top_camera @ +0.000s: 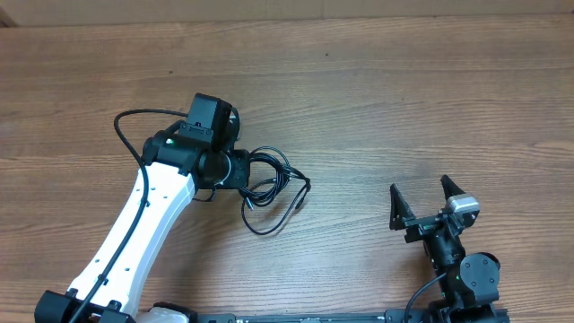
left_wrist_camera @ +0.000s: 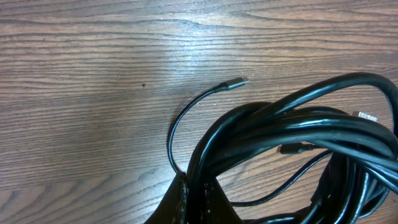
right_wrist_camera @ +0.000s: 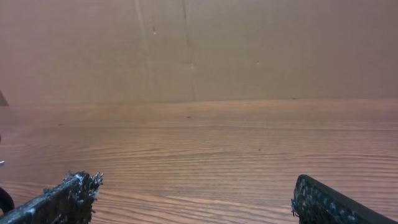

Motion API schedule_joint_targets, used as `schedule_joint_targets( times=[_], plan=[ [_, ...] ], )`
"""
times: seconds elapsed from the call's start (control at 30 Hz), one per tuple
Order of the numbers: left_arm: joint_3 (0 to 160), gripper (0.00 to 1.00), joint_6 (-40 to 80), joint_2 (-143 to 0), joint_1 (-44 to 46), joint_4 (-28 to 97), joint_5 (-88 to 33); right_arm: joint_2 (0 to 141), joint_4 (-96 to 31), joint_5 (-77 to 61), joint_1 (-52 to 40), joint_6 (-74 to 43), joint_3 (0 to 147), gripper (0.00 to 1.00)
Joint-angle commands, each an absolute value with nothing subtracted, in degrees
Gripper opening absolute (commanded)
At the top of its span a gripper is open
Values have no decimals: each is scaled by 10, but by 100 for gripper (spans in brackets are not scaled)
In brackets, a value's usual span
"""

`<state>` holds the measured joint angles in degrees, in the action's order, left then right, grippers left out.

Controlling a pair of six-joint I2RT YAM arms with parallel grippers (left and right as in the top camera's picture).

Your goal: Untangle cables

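- Left gripper (top_camera: 240, 169): its fingers are closed on the cables (top_camera: 269, 187). In the left wrist view one dark finger (left_wrist_camera: 186, 200) is sitting near mid-frame with the strands running into it, while the other finger is showing beside it at the bottom edge.
- The cables (left_wrist_camera: 298, 127): they are bunching in one glossy black coil just beside the left gripper, on its right side in the overhead view, around the middle of the table (top_camera: 377, 81). Whether the coil is resting on the wood or hanging slightly above it cannot be told.
- Loose strands: one thin strand is curving out of the coil and ending in a small plug tip (left_wrist_camera: 239, 83) that is lying on the bare wood. In the overhead view a wider loop (top_camera: 265, 230) is trailing from the bundle towards the robot's base.
- Left arm (top_camera: 134, 233): its white link is reaching diagonally from the lower left edge up to the wrist, with the arm's own thicker cable (top_camera: 126, 121) arching beside it.
- Right gripper (top_camera: 418, 183): its two fingers are standing wide apart and holding nothing, well apart from the coil, near the lower right of the table.
- Right wrist view: both finger pads (right_wrist_camera: 71, 193) are showing at the bottom corners, with bare wood between them and a plain brown panel (right_wrist_camera: 199, 50) rising behind.
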<state>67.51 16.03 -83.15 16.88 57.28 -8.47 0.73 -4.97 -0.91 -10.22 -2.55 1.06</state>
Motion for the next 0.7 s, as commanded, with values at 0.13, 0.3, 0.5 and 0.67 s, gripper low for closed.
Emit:
schedule_joint_targets(
  times=[0.13,0.3,0.5,0.67],
  plan=[
    [688,4,148,-819,170,565,-100,2,-44,-64,-105,-215,4,100],
    [688,4,148,-820,170,565,-99,2,-37,-129,-105,-457,4,100],
    [688,4,148,-821,170,562,-99,2,-29,-338,-105,-605,4,100],
    [688,4,148,-821,170,561,-99,2,-29,-383,-105,-630,4,100]
  ],
)
